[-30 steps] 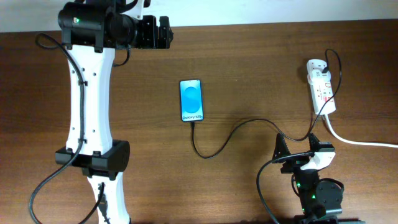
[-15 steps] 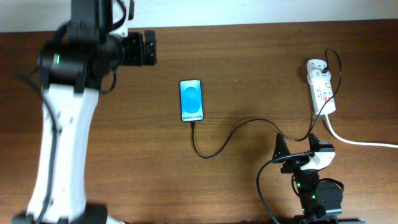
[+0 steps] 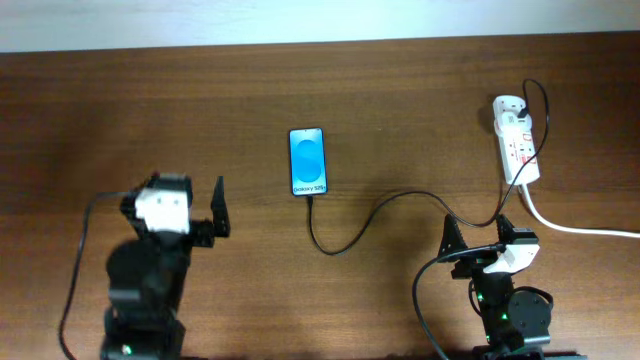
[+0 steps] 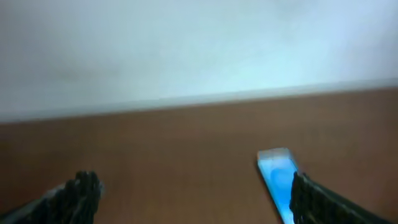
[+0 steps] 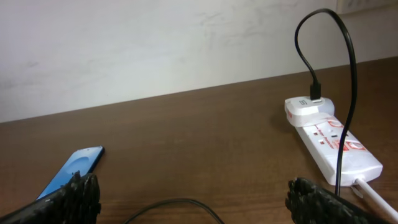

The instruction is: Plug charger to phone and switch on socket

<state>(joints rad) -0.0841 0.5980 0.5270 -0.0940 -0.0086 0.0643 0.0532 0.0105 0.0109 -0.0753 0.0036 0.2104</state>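
phone: flat in the middle of the table; blue screen up
charger: thin black cable; one end touches the phone's near edge; the other end goes into the far end of the socket
socket: white strip on the right; thick white cord runs off right; cannot tell if its switch is on
left gripper: front left, well apart from the phone; jaws wide
right gripper: front right, near the cable; jaws wide
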